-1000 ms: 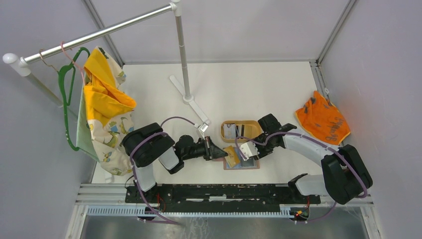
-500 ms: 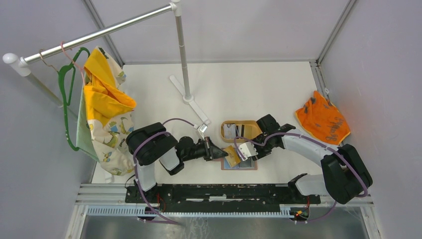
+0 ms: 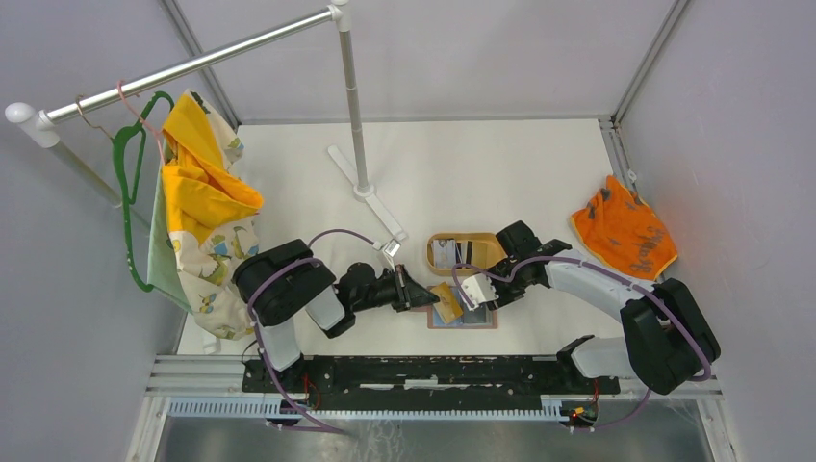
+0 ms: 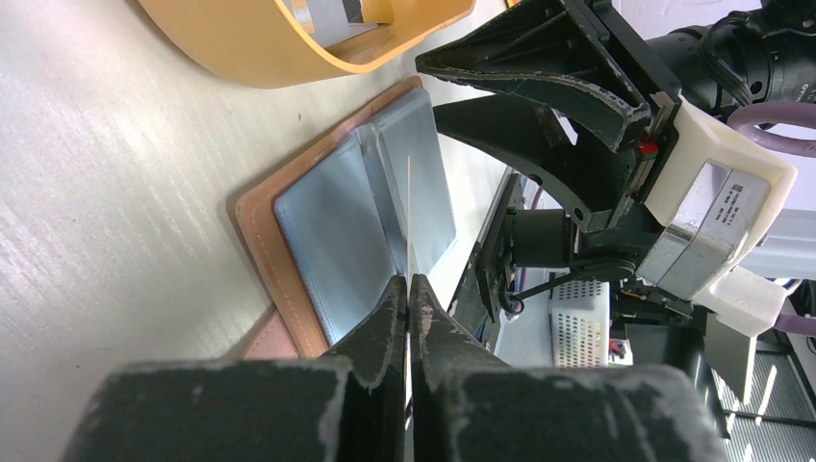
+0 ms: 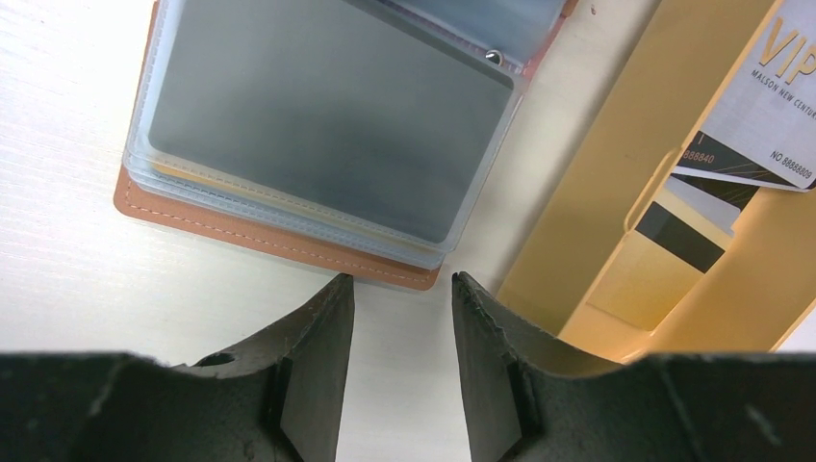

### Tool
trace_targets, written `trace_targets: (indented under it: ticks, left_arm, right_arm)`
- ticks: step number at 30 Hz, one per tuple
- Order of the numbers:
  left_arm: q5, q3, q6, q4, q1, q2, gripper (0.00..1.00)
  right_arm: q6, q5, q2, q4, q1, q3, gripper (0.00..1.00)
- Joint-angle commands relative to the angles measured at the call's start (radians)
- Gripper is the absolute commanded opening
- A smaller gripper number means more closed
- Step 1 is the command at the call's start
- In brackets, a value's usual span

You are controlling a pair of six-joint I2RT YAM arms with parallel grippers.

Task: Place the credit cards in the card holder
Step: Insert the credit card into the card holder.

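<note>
Aiming a card (image 4: 409,212) at the card holder (image 4: 332,241)
My left gripper (image 4: 408,285) is clamped on it, edge-on above the open holder; my right gripper (image 5: 399,289) hovers apart, empty (tray (image 5: 597,221) just beside). Best to keep the edge level with a sleeve mouth.

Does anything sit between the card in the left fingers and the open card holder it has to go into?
Nothing visible does. The card, pinched edge-on by the left gripper, is right over the card holder and its clear sleeves. The right gripper hangs open beyond the holder's far end, not between them.
</note>
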Motion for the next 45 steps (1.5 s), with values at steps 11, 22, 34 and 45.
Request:
trace_targets:
  ticks: [11, 22, 34, 45]
  left_arm:
    - [0.009, 0.037, 0.044, -0.038, -0.009, -0.015, 0.02]
    - [0.02, 0.051, 0.029, -0.069, -0.017, 0.011, 0.02]
    - [0.066, 0.1, 0.04, -0.193, -0.025, 0.016, 0.02]
    - [0.108, 0.119, 0.019, -0.259, -0.027, 0.039, 0.02]
  right_arm:
    - [0.012, -0.003, 0.017, -0.027, 0.006, -0.012, 0.48]
    - [0.015, -0.01, 0.017, -0.026, 0.008, -0.011, 0.48]
    - [0.015, -0.011, 0.017, -0.025, 0.008, -0.009, 0.48]
    - [0.013, -0.022, 0.018, -0.01, 0.034, -0.012, 0.48]
